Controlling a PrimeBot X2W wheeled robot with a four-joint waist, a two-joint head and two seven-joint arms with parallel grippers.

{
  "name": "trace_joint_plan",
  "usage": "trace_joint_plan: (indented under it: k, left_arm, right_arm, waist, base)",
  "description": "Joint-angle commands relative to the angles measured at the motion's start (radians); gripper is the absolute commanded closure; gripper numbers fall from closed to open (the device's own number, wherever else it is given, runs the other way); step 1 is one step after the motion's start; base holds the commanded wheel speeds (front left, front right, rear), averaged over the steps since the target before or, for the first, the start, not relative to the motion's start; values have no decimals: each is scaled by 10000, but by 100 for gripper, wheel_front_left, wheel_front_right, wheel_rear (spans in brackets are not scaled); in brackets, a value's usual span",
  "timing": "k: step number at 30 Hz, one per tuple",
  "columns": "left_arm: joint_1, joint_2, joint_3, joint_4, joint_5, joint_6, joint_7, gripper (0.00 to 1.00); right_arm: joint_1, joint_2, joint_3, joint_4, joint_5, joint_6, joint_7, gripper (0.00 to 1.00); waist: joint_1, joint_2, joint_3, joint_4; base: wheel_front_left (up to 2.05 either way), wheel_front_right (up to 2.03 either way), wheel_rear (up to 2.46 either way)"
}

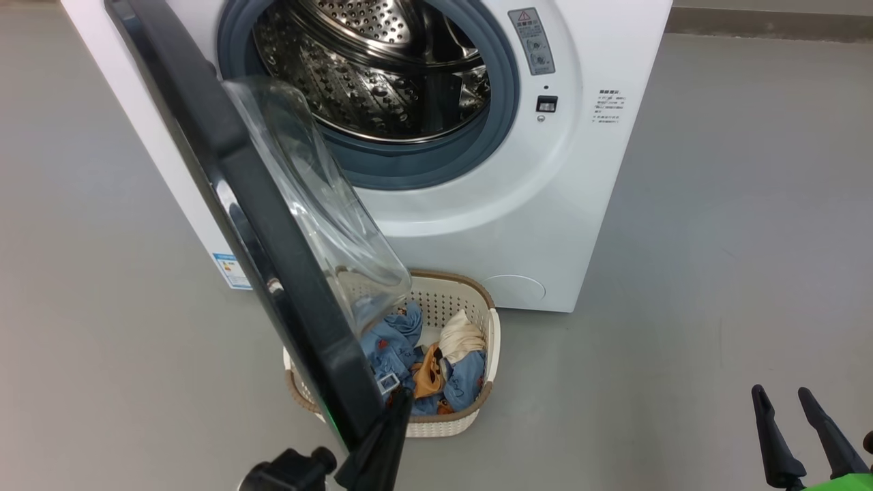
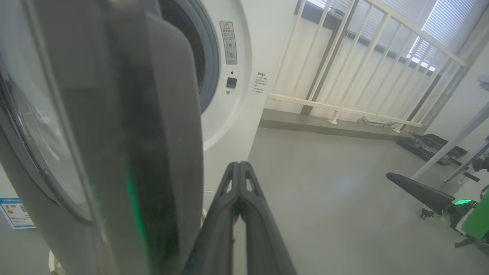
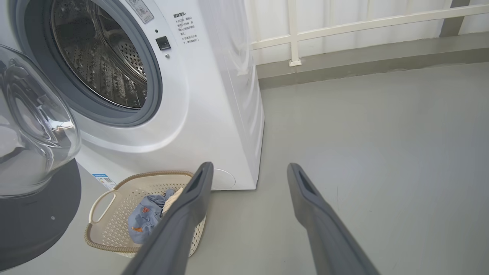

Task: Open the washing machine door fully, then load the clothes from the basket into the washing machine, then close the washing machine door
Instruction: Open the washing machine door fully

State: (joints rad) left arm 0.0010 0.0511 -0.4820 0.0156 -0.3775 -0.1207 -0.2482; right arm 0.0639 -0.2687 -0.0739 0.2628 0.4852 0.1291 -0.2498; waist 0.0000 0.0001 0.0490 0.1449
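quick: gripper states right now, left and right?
Left gripper: closed, nothing between its fingers, beside the rim of the washing machine door.
Right gripper: open, empty, over the floor.

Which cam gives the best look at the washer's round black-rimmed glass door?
Head view: the round black-rimmed glass door shows rim and clear bowl together, swung open. Right wrist view catches the bowl, cropped at the edge. Left wrist view sees its rim close up, blurred.

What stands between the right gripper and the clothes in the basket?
Nothing visible. Only bare floor separates the right gripper from the basket; the half-open washing machine door hangs at the basket's left side, beside the clothes, away from that gripper.
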Motion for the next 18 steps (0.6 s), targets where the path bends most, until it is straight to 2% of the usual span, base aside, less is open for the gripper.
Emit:
trace_joint_plan:
  k: [1,18]
  left_arm:
    - [-498,7,362,-68,-74,-55,-124,100]
    - [-599,-7,1065,107,-537,95,-134,100]
  right_arm:
    - [40,-246,261,-261,-22,16,-120,0]
    - [61,-276,205,-389,-19,16,-120,0]
  waist:
    - [0,-1,-9,-4]
    - [0,-1,120,238]
  base:
    - [0,0,0]
    - [0,0,0]
